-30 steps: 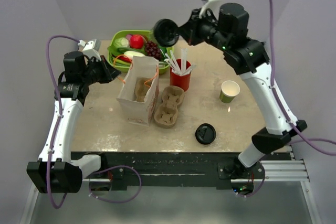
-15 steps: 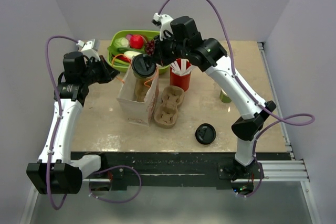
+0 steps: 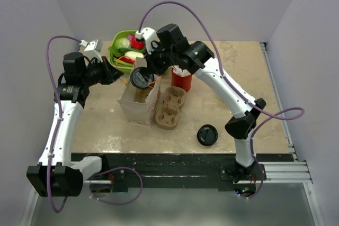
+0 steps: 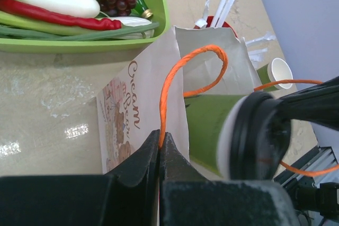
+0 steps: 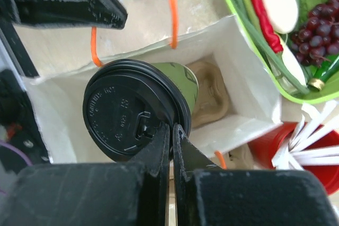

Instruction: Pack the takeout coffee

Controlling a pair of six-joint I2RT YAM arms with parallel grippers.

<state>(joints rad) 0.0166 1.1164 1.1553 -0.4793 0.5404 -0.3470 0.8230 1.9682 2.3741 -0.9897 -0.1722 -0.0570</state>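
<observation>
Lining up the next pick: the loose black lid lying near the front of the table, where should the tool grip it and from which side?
Grip the black lid across its rim, coming straight down from above. It lies flat and low on the table, so a side approach would likely scrape the surface; bare tabletop surrounds it, the cardboard carrier standing apart.

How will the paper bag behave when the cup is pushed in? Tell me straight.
Probably floppy: the paper bag has thin walls, and the left gripper pinches only its orange handle. Likely light, so a nudge from the green cup could slide or tip it. The carrier inside may stiffen its base.
</observation>
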